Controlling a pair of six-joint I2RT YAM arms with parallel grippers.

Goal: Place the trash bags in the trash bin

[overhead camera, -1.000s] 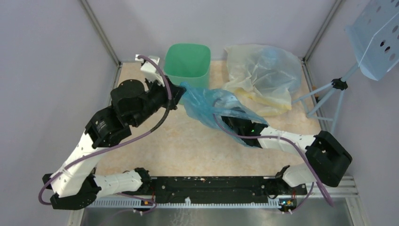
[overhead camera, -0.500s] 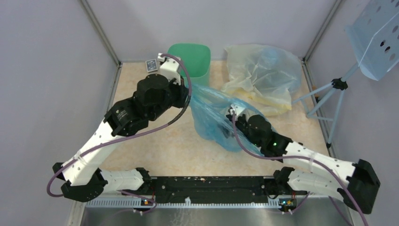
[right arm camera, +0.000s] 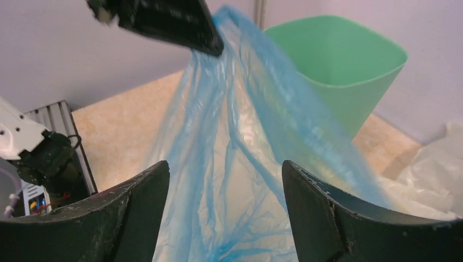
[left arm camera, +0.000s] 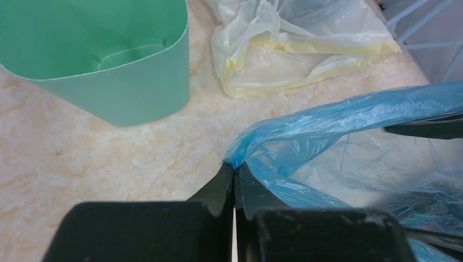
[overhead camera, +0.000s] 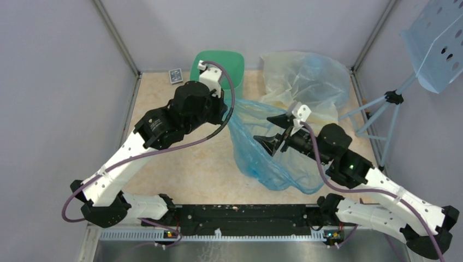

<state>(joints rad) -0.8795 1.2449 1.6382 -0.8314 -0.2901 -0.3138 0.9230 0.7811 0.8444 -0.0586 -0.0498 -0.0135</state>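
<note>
Top view: the left gripper, clamped on the rim of the blue bag, holds it in front of the bin. The right gripper, draped by the bag a second ago, now faces it.

Left wrist: jaws pinched shut on plastic, with the bin just beyond.

Right wrist: jaws spread wide, holding nothing; the bag hangs ahead.

The yellowish bags lie beside the bin. Nothing is binned yet.

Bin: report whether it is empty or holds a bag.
Empty, as far as shown: the left wrist view shows the bin bare inside; the blue bag hangs outside, pinched in the left gripper.
</note>
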